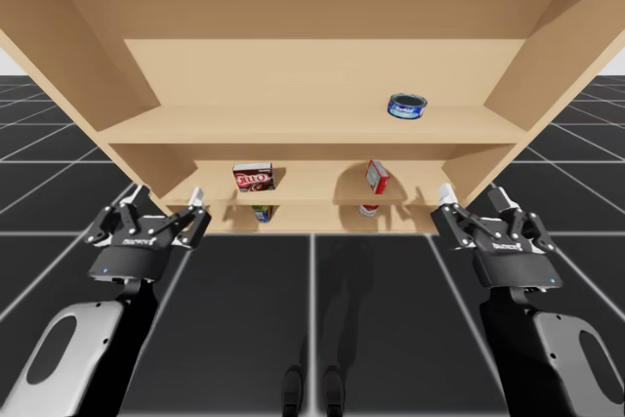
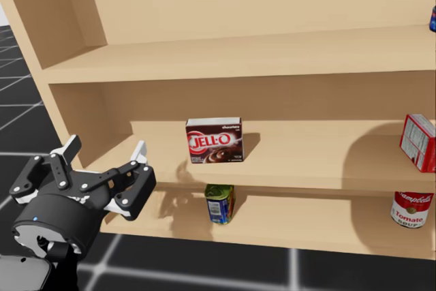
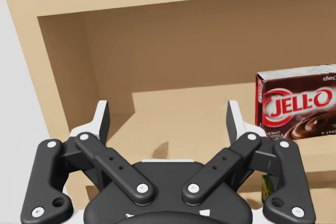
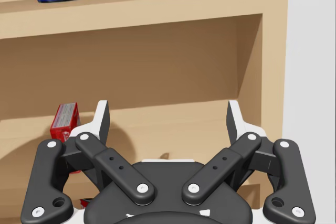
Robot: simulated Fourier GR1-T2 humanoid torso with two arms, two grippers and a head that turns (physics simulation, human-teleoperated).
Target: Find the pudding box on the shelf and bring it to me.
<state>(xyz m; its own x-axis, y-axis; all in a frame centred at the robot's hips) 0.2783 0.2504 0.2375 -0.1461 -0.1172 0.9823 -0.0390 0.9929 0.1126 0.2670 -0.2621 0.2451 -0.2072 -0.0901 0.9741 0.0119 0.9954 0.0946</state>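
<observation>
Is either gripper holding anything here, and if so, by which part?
Nothing is held. My left gripper and my right gripper are both open and empty; the brown pudding box stands untouched on the shelf.

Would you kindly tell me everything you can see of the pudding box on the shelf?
The pudding box is a dark brown, rectangular carton, cardboard by its look, with a pale top band, a red and white logo and a pudding picture on its front. It looks closed and undamaged. It stands upright on the middle shelf board, front facing out. Only the board touches it; my left tool, open, is apart from it, to its left.
</observation>
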